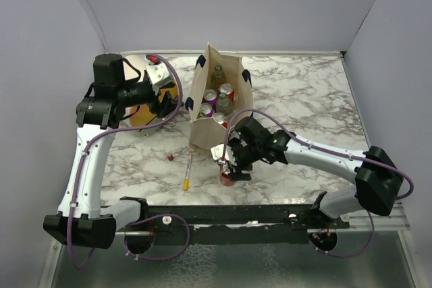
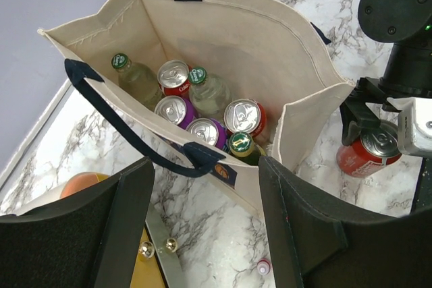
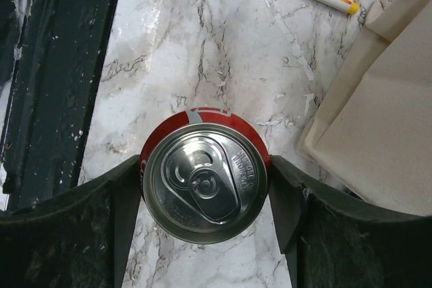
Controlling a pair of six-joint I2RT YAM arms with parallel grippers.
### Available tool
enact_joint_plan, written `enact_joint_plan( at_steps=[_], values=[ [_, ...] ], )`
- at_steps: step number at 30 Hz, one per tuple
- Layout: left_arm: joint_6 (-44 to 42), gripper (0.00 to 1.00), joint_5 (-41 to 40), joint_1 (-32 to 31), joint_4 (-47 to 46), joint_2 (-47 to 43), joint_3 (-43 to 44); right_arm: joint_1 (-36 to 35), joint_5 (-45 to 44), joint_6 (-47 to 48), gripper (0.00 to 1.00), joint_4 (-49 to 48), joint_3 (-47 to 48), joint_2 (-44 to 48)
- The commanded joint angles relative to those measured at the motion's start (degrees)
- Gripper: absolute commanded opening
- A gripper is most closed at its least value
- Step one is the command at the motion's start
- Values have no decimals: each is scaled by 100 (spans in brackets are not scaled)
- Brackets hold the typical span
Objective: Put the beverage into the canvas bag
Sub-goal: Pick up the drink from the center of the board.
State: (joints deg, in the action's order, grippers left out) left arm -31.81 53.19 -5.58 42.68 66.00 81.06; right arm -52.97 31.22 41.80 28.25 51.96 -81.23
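The canvas bag [image 2: 256, 45] stands upright and open-mouthed in the middle of the marble table [image 1: 304, 99], closer to the far edge than to the near one. One navy handle [image 2: 115, 119] droops over its left rim. Inside it, several cans [image 2: 244, 116] and bottles [image 2: 206, 92] stand packed together on the bottom. The red can [image 3: 202, 190] is outside the bag, upright on the table toward the near edge. It sits just beside the bag's near right corner and does not touch the cloth. The right claw [image 3: 204, 163] is closing on this can, with one finger at each side of it and no gap showing. From the overhead view I cannot tell whether the can rests on the table or is raised a little. The left claw [image 2: 204, 166] hangs at the bag's left side with its fingers spread apart, gripping nothing, and the bag's mouth shows beyond them. A marker pen [image 1: 188, 172] lies on the table near the near edge, just left of the can and in front of the bag. A small red-topped piece [image 1: 170, 156] lies a little further left. Under the left arm, near the far left corner, sits an orange and cream round thing [image 2: 81, 183], mostly hidden.
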Motion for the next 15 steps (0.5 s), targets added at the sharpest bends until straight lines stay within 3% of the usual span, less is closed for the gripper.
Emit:
enact_joint_plan(
  at_steps=[1, 6, 15],
  values=[
    [-60, 65, 216, 40, 13, -135, -61, -73, 306, -149, 70, -50, 245, -80],
    [-253, 65, 161, 40, 134, -130, -127, -73, 372, -329, 54, -40, 467, -79],
    [-766, 60, 143, 39, 567, -45, -139, -73, 510, -851, 13, 420, 1311, 370]
  ],
)
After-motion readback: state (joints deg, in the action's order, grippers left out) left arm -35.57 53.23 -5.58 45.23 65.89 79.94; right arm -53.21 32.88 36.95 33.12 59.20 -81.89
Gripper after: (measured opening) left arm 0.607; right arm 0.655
